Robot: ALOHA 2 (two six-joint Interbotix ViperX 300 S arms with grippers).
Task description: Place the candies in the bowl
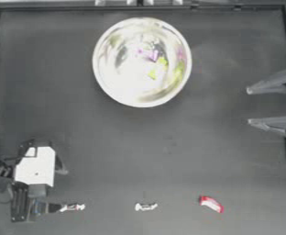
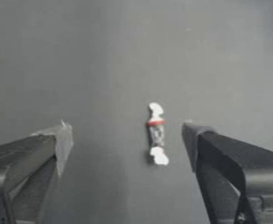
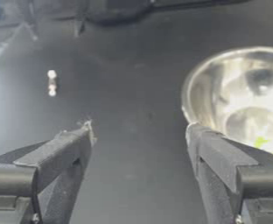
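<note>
The silver bowl [image 1: 118,87] stands at the far middle of the table, with a purple-white candy [image 1: 149,54] and a yellow-green candy [image 1: 159,63] inside. Along the near edge lie a white candy [image 1: 73,207], a second white candy [image 1: 145,207] and a red-white candy [image 1: 211,204]. My left gripper [image 1: 47,208] is low at the near left, right beside the first white candy. In the left wrist view it [image 2: 127,131] is open, and that candy [image 2: 156,133] lies on the table between its jaws, closer to one. My right gripper [image 1: 250,105] waits open at the right edge.
The right wrist view looks across the table from the right gripper [image 3: 139,131] past the bowl's rim [image 3: 188,96], with one white candy [image 3: 51,83] farther off. A raised frame [image 1: 139,5] borders the far edge of the table.
</note>
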